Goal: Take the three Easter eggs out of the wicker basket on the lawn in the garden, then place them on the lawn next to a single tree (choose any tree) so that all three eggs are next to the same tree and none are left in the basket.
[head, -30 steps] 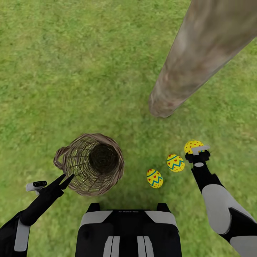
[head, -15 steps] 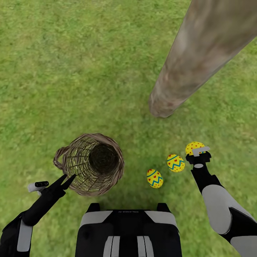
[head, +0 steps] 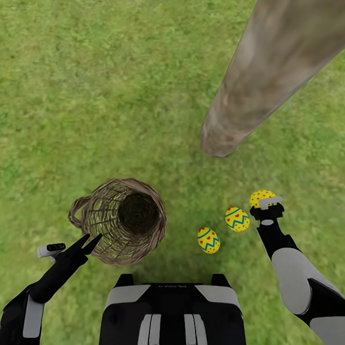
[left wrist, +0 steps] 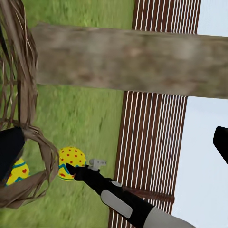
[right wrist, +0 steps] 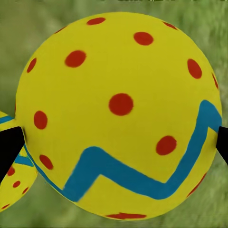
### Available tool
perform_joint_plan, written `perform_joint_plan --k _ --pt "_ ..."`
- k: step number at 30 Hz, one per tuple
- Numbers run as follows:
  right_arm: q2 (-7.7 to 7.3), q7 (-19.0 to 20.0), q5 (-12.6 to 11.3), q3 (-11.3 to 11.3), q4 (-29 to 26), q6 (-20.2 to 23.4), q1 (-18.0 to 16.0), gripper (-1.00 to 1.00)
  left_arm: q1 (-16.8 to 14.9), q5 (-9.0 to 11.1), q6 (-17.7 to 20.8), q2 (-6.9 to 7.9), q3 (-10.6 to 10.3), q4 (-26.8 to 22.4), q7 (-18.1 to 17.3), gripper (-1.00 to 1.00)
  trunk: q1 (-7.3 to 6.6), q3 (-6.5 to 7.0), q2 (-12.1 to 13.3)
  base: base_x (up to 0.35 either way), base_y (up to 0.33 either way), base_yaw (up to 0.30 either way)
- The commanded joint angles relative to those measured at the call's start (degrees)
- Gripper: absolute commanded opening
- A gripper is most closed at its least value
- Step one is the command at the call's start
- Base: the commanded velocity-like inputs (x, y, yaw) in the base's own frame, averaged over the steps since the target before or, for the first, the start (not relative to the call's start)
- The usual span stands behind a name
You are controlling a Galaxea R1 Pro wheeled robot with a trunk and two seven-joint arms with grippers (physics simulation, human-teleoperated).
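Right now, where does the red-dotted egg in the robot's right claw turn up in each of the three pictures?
Head view: dotted egg held in the right claw.
Left wrist view: dotted egg past the basket rim.
Right wrist view: dotted egg close up.
Shared landmark: the tree trunk, crossing the left wrist view.

Garden count, seen from the head camera

Three yellow blue-zigzag Easter eggs; one brown open-weave wicker basket at 7 o'clock; one pale grey-brown tree trunk at 1 o'clock.
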Motion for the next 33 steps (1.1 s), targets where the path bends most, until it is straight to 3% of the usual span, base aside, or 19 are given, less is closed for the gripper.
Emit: perform_joint_plan --k 1,5,9,12,16,21,22,26,29,32,33 --pt "0.06 -0.17 0.54 -0.28 -0.09 -0.06 -0.04 -1.00 -0.03 -0.10 0.60 -0.04 0.11 -0.03 -0.22 1.00 0.23 -0.20 -0.43 0.000 0.000 0.000" --pt "0.39 0.23 0.29 0.02 -0.03 -0.39 -0.38 -1.00 -0.36 0.16 1.18 -0.11 -0.28 -0.37 0.38 1.00 0.88 -0.73 -1.62 0.000 0.000 0.000" --pt "1.70 0.29 0.17 0.57 -0.76 -0.87 -1.67 -1.00 0.71 -0.90 1.67 1.18 1.03 -0.73 -0.80 1.00 0.88 -0.73 -1.62 0.000 0.000 0.000" --pt "2.68 0.21 0.12 0.66 -0.75 -1.83 -2.64 -1.00 0.78 -1.16 2.63 0.65 1.82 -1.69 -0.38 1.00 0.88 -0.73 -1.62 0.000 0.000 0.000" --pt "3.91 0.20 0.12 0.67 -0.75 -1.93 -3.93 -1.00 -0.06 -1.24 3.91 1.05 0.68 -2.96 0.89 1.00 0.88 -0.73 -1.62 0.000 0.000 0.000" --pt "3.93 0.21 0.12 0.68 -0.73 -1.93 -4.17 -1.00 -1.67 -1.11 5.52 -0.27 -0.93 -4.56 2.50 1.00 0.88 -0.73 -1.62 0.000 0.000 0.000" --pt "3.93 0.21 0.12 0.68 -0.72 -1.93 -4.17 -1.00 -5.52 -1.12 12.20 -0.40 -7.26 -11.92 16.61 1.00 0.88 -0.73 -1.62 0.000 0.000 0.000" --pt "3.75 0.18 0.12 0.62 -0.74 -1.93 -4.17 -1.00 -11.92 -1.04 12.37 -1.91 -10.81 -11.90 24.54 1.00 0.88 -0.73 -1.62 0.000 0.000 0.000" --pt "3.70 0.02 0.12 0.60 -0.76 -1.93 -4.17 -1.00 -17.19 -0.66 12.45 -3.67 -16.39 -11.83 31.60 1.00 0.88 -0.73 -1.62 0.000 0.000 0.000" --pt "3.69 -0.05 0.12 0.60 -0.75 -1.88 -4.17 -1.00 -20.49 2.19 12.47 -4.44 -19.71 -11.74 37.99 1.00 0.88 -0.73 -1.62 0.000 0.000 0.000" --pt "3.69 -0.07 0.12 0.60 -0.76 -1.86 -4.17 -1.00 -21.05 4.93 12.45 -4.49 -21.38 -11.73 41.42 1.00 0.88 -0.73 -1.62 0.000 0.000 0.000"
